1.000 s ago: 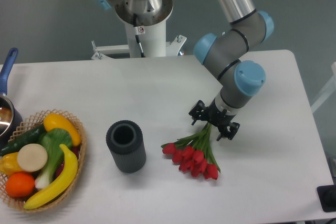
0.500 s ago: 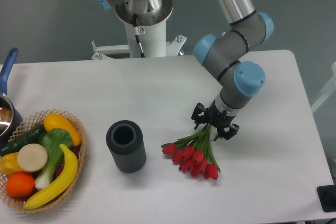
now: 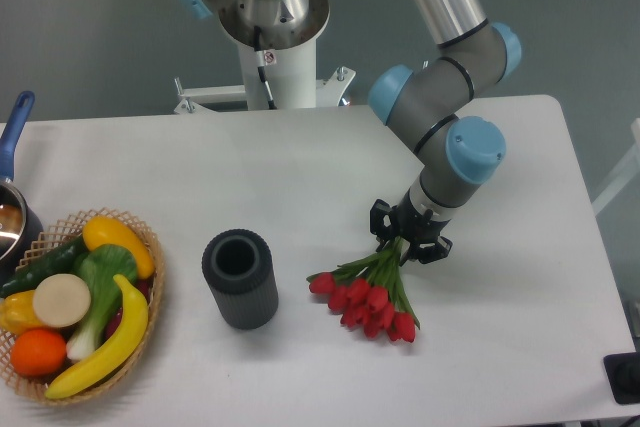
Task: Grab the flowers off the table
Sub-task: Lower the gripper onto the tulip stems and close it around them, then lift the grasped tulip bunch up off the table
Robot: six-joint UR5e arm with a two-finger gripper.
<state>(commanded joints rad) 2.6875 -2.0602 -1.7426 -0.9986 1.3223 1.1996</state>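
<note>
Bunch of red tulip flowers with green stems: lying on white rectangular table, right of centre. Long axis: stems up-right, buds down-left. Black two-finger gripper: clenched around the stem ends, up-right of the buds; lift pending.

- dark ribbed cup standing upright, open end up
- wicker basket at the left, piled with a banana, orange, yellow pepper and a leafy green veg
- blue-handled pot cut off by the left edge
</note>
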